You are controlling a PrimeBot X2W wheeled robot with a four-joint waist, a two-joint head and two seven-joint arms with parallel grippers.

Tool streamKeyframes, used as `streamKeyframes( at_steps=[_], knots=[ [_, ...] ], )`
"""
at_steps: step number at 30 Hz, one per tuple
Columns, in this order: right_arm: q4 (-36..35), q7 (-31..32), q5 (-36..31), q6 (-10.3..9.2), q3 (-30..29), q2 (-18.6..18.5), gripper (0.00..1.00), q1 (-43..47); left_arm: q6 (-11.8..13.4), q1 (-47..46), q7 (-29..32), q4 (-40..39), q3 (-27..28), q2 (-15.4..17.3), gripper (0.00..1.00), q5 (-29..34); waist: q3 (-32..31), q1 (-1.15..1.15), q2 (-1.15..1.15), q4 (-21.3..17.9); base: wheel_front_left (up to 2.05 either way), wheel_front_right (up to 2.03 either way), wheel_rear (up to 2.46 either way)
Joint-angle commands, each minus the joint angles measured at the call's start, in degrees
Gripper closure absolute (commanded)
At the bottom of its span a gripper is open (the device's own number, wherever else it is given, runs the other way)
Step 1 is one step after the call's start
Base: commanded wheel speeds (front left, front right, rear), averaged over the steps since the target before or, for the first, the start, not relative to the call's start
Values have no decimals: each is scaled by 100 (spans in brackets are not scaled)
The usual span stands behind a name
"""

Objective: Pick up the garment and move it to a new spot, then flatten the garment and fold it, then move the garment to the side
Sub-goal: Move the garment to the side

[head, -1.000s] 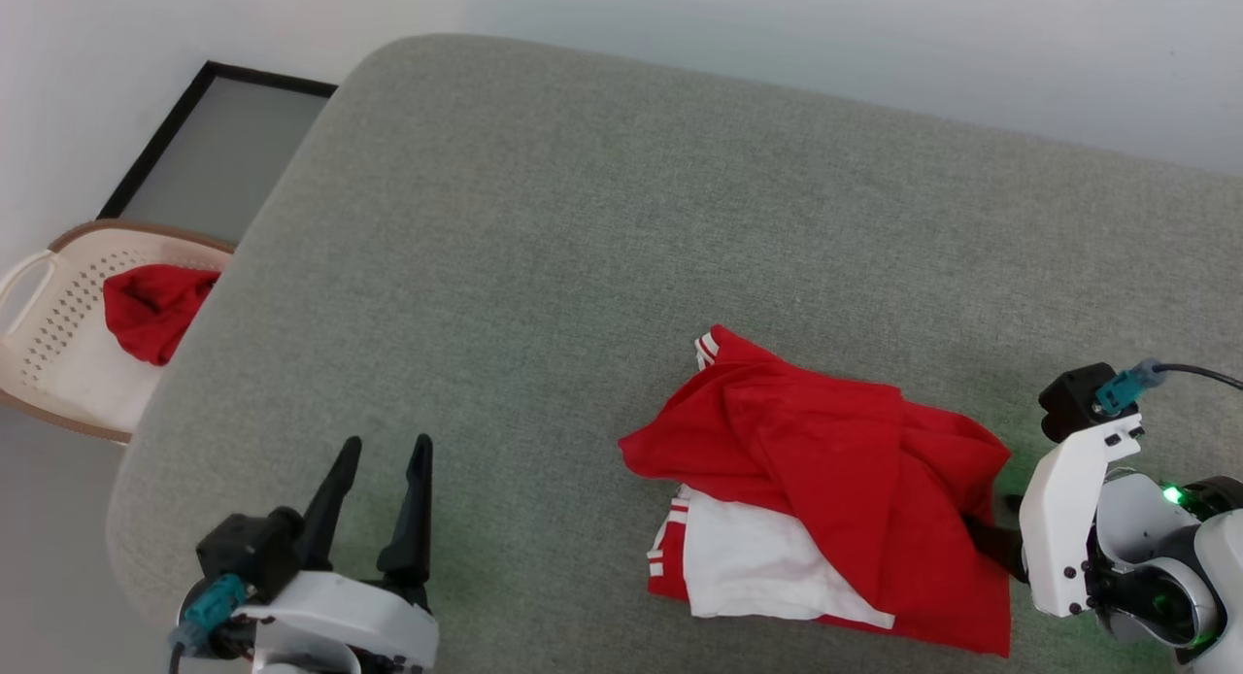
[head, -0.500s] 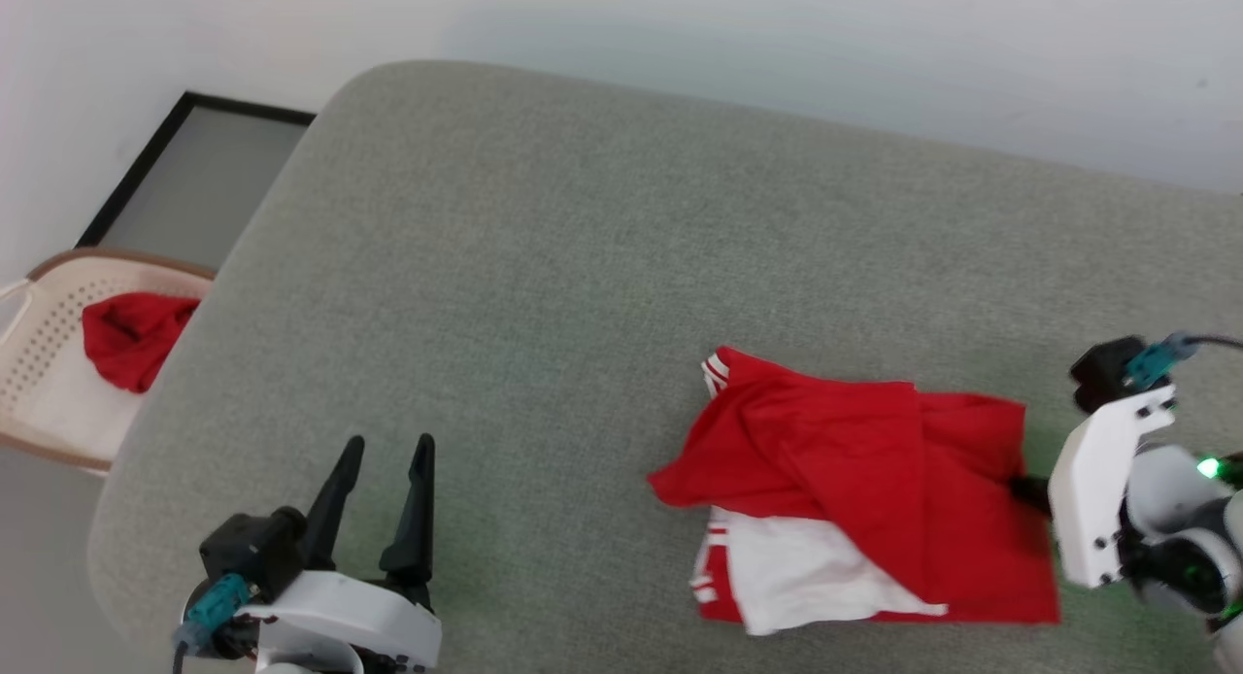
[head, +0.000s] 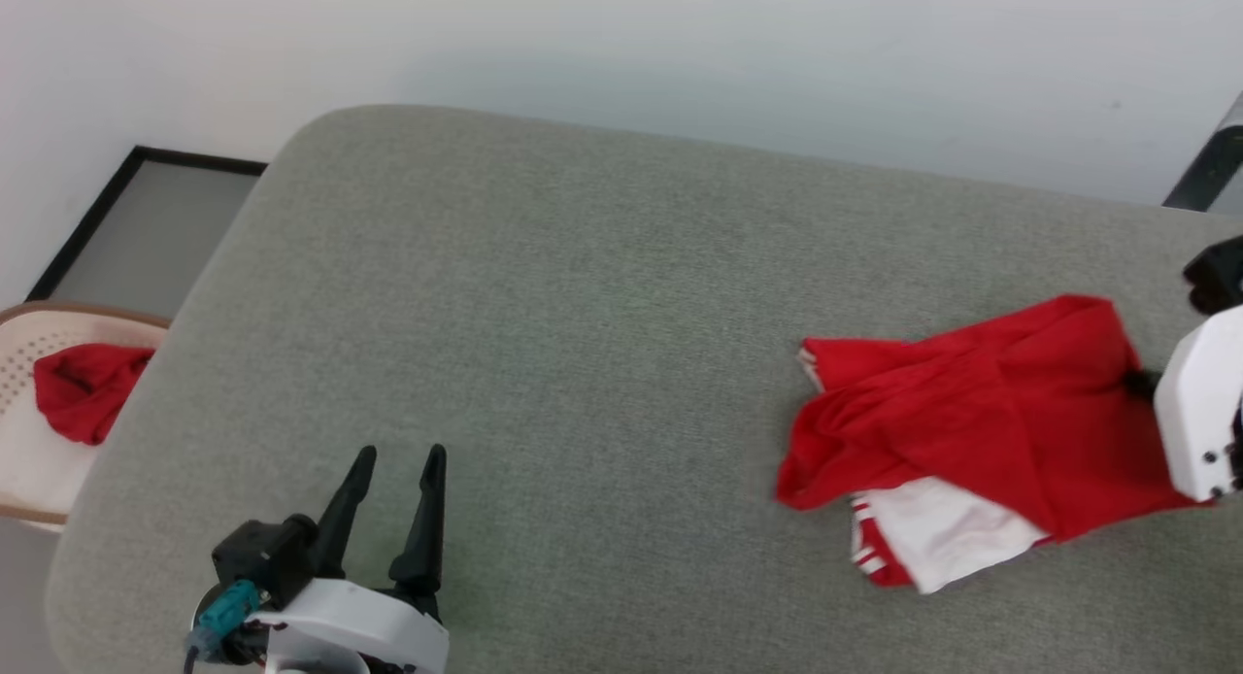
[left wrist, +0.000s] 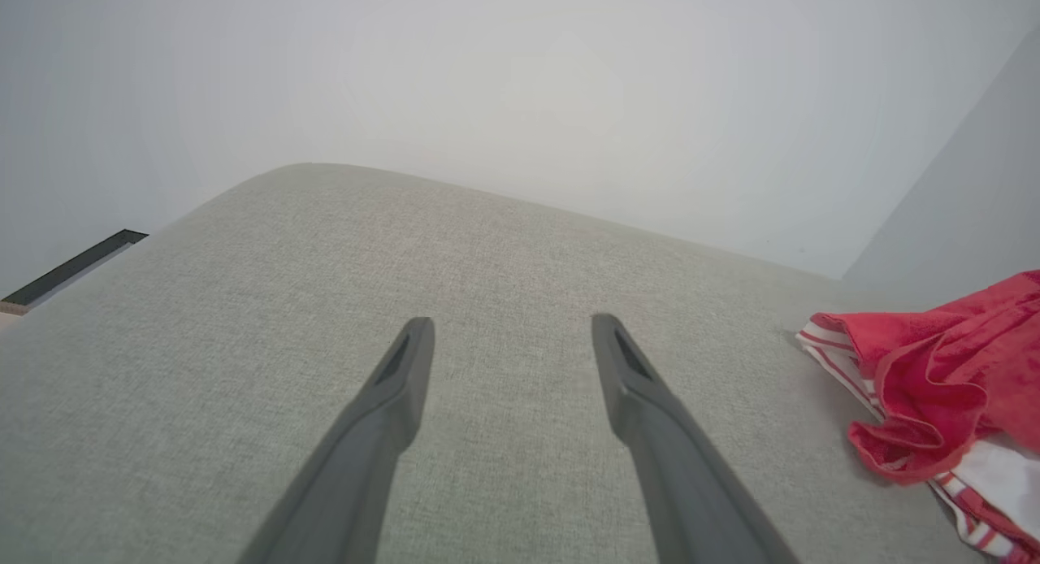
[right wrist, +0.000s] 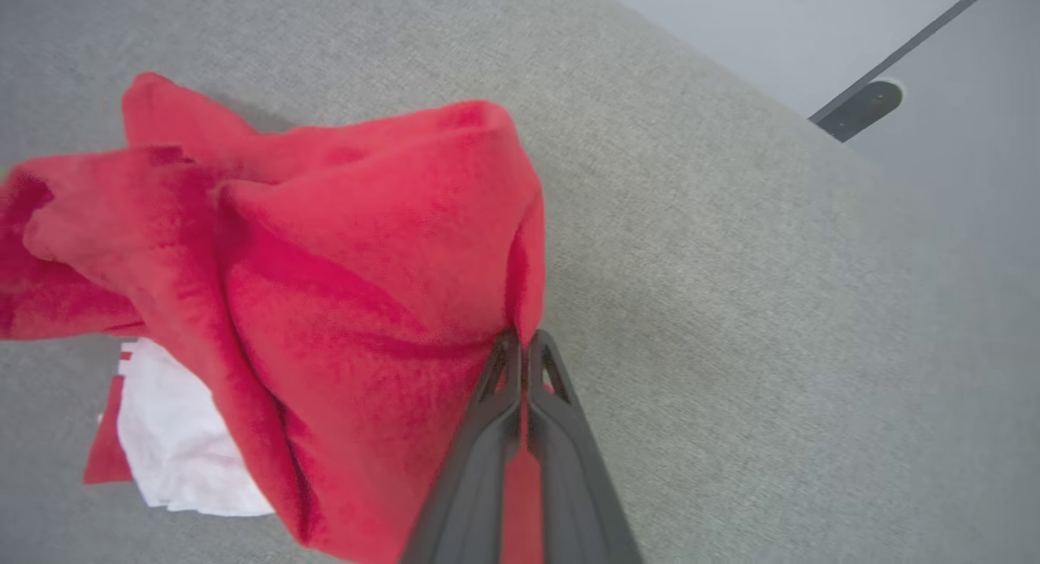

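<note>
ITEM: garment (head: 971, 412) lying at 3 o'clock on grey cushion (head: 583, 315) | HANDLING: judging it light, limp, draping; gripping best at an edge | right gripper (right wrist: 522, 340) clamping its red edge; left gripper (head: 400, 453) idling at 7 o'clock, fingers apart | CHANGE: right jaws, apart a second ago, now pinching; that edge rising, bunching.

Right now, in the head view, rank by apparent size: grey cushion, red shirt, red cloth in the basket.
1. grey cushion
2. red shirt
3. red cloth, though it sits low in the basket, likely farther from the camera.
</note>
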Motion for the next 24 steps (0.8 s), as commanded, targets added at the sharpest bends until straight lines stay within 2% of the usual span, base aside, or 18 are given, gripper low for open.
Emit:
streamKeyframes(
  at_steps=[1,14,24],
  knots=[
    [-26,-26,-10,-11,24,-84,100,-108,-38,-27,-6,-11,3,-6,0,13,4,0,0,-67,0,0,0],
    [286,-440,-426,-11,191,-956,100,-1000,-125,-355,-4,-89,3,-168,0,210,344,0,0,-452,0,0,0],
    [920,-1086,-1452,-11,-93,-1334,100,-1392,-249,-666,-4,-36,5,-301,0,393,790,0,0,-662,0,0,0]
  ],
)
